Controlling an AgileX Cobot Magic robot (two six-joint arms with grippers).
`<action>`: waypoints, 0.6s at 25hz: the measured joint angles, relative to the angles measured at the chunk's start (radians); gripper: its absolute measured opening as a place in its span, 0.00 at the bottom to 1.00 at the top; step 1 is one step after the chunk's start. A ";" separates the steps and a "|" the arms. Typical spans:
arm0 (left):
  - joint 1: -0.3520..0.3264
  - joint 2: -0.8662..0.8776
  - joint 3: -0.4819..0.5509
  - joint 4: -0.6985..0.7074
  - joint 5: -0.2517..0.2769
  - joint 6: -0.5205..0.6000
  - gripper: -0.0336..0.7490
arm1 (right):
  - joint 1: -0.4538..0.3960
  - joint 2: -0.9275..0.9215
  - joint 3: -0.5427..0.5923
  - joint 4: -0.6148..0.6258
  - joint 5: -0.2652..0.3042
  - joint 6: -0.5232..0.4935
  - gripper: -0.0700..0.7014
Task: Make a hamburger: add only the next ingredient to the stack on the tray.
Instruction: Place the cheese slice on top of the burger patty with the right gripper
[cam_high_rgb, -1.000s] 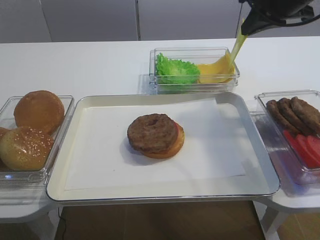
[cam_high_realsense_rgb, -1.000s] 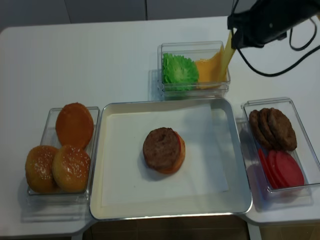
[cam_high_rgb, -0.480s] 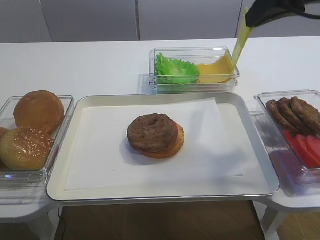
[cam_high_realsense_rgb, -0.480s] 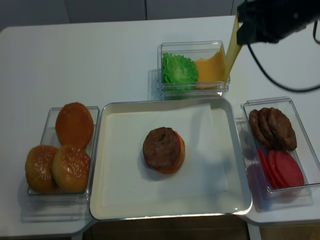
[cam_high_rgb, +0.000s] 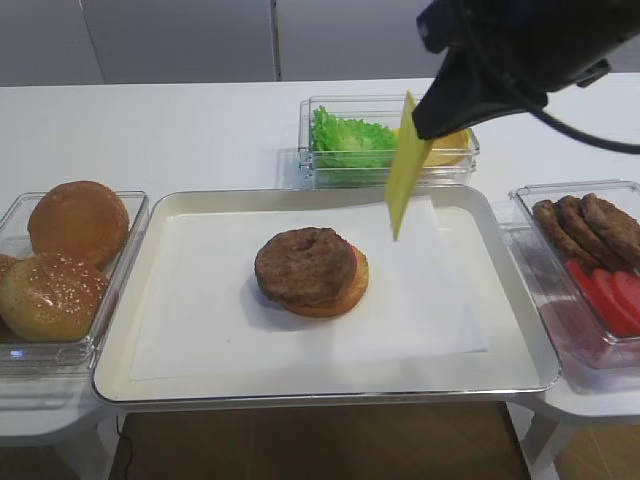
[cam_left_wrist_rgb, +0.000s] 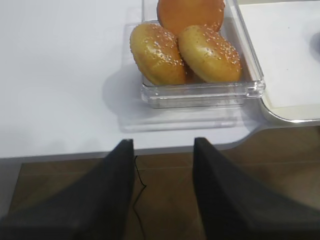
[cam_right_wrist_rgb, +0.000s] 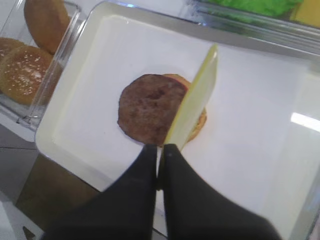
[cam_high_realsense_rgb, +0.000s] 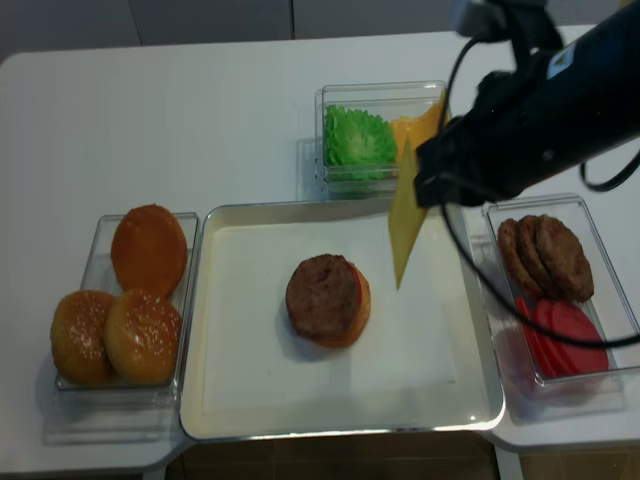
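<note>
A staged test bench, this, more lab than kitchen: a bare white tabletop (cam_high_realsense_rgb: 200, 110) with rounded corners, plain grey wall panels (cam_high_rgb: 180, 40) across the top of the frame, clear plastic containers (cam_high_realsense_rgb: 385, 135) of burger fixings set neatly around a metal-rimmed tray (cam_high_realsense_rgb: 340, 425), and black cabling (cam_high_realsense_rgb: 480, 290) looping at the right.

Right fingers (cam_right_wrist_rgb: 159, 150) pinched, left fingers (cam_left_wrist_rgb: 162, 150) apart

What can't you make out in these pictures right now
- Right tool: tips hidden by the arm in both high views; only the wrist view shows them pinching the cheese slice.
- Cheese left in the container: mostly blocked by the arm.
- Bottom bun: covered by the patty; only its edge shows.
- Left tool: blurred, tips cut off.
</note>
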 joint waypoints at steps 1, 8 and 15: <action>0.000 0.000 0.000 0.000 0.000 0.000 0.42 | 0.023 0.000 0.004 0.000 -0.013 0.008 0.14; 0.000 0.000 0.000 0.000 0.000 0.000 0.42 | 0.189 0.043 0.011 0.024 -0.112 0.035 0.14; 0.000 0.000 0.000 0.000 0.000 0.000 0.42 | 0.272 0.146 0.011 0.137 -0.214 -0.010 0.14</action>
